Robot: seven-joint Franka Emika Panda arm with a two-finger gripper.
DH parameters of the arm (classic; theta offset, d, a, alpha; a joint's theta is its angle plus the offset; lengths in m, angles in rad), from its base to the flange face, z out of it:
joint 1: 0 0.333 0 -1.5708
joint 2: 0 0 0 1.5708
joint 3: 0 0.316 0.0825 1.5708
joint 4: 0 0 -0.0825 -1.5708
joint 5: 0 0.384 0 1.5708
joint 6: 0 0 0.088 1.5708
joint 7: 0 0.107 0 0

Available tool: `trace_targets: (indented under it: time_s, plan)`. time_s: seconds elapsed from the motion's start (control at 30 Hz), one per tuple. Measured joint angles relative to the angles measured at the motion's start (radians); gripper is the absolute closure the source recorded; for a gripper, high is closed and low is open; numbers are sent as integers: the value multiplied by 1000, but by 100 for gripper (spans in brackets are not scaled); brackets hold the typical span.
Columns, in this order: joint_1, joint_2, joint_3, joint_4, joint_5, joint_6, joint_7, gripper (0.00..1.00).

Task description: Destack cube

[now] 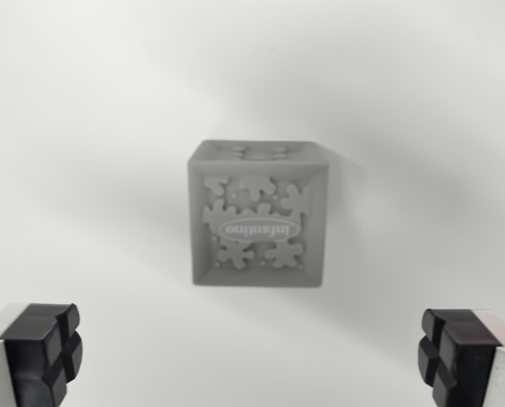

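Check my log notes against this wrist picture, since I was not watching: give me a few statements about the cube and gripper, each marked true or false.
1. The grey cube lies between the fingertips. False: it sits apart, further up the picture.
2. The gripper is open. True.
3. The cube's facing side bears raised splat shapes and an oval logo. True.
4. Two cubes lie side by side on the white surface. False: only one block shape shows; whether another lies beneath it cannot be told.
5. The finger pads are black. True.
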Motion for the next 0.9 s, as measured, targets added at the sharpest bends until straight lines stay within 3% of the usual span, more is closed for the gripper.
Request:
trace_targets:
  time_s: [0.5,0.9]
  plan:
    - [1,-148,2,11,32,-158,-24,0]
    - [2,-236,2,44,45,-277,-33,0]
